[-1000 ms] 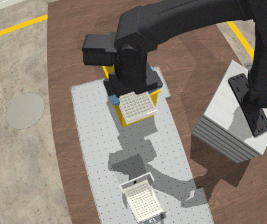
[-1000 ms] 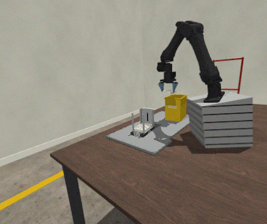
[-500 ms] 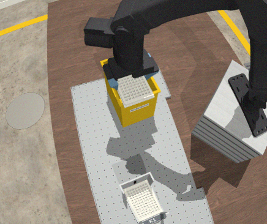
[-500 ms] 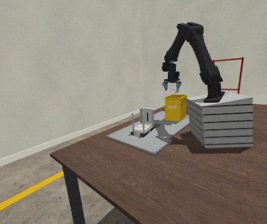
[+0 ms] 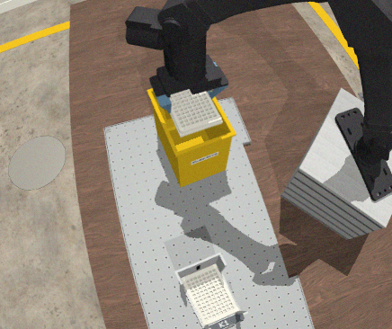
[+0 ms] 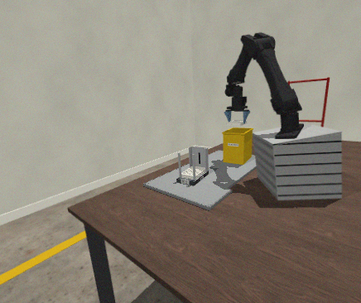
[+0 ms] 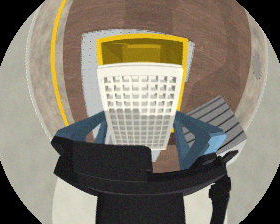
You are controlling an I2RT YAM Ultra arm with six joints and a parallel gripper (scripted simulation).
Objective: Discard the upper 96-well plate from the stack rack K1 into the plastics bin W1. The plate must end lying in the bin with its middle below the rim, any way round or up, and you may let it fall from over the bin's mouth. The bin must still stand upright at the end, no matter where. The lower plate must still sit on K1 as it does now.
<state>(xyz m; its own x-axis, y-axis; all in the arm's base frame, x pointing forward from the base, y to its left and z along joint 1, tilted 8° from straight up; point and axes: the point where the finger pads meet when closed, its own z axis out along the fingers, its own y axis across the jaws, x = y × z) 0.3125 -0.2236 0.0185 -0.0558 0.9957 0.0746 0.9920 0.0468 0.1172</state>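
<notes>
My gripper (image 5: pixel 191 96) is shut on the white 96-well plate (image 5: pixel 195 111) and holds it level, well above the mouth of the yellow plastics bin W1 (image 5: pixel 195 143). In the wrist view the plate (image 7: pixel 139 107) sits between the blue fingers, with the bin's open mouth (image 7: pixel 141 51) just beyond it. In the exterior view the gripper (image 6: pixel 237 116) hangs clear above the bin (image 6: pixel 237 145), which stands upright. Stack rack K1 (image 5: pixel 211 294) stands at the near end of the grey pegboard and carries one white plate (image 5: pixel 210 293); it also shows in the exterior view (image 6: pixel 193 166).
The grey pegboard (image 5: pixel 201 225) lies on the brown table. The arm's base stands on a grey ribbed block (image 5: pixel 351 180) to the right of the bin. A red frame (image 6: pixel 311 99) stands behind the block.
</notes>
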